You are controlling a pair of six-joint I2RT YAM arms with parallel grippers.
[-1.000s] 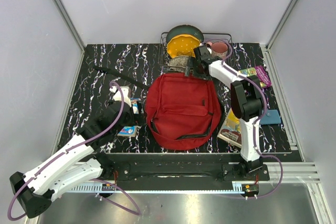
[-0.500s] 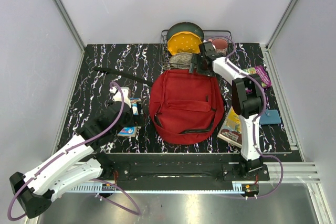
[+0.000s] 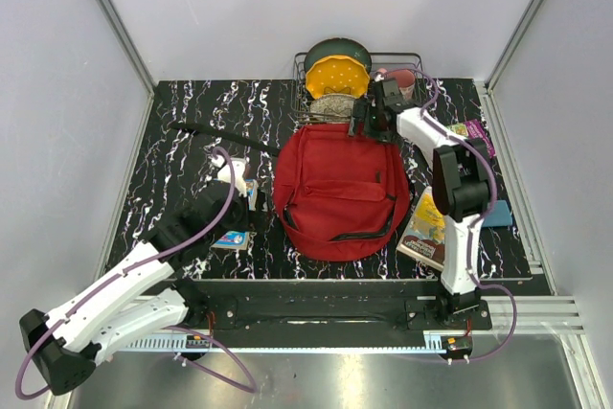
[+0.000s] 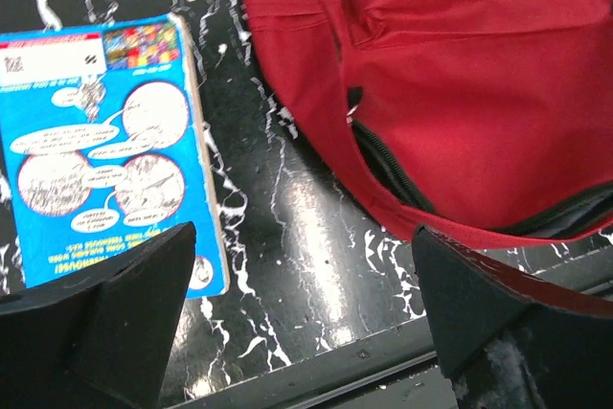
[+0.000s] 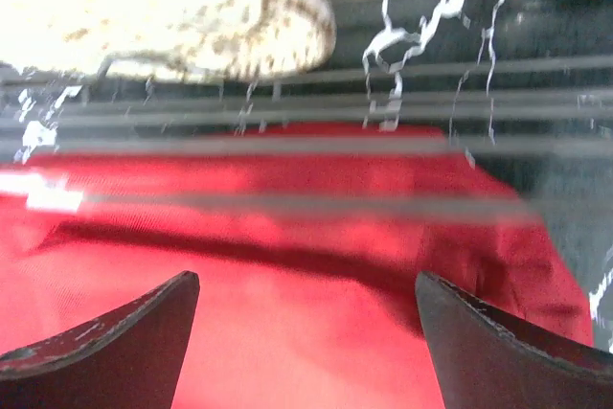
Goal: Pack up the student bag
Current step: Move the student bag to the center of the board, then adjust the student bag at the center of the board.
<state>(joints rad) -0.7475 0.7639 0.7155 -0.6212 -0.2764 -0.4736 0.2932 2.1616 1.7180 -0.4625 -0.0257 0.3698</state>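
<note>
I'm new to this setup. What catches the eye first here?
The red student bag lies mid-table, the biggest thing in view. The right claw hangs open over its far edge, by a wire rack holding a yellow plate. A blue comic booklet lies left of the bag, below the open left claw.

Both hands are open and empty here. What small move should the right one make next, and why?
Probably raise the open right hand and draw it away from the far edge of the bag. Its open jaws are still near that red fabric by the rack, holding nothing.
</note>
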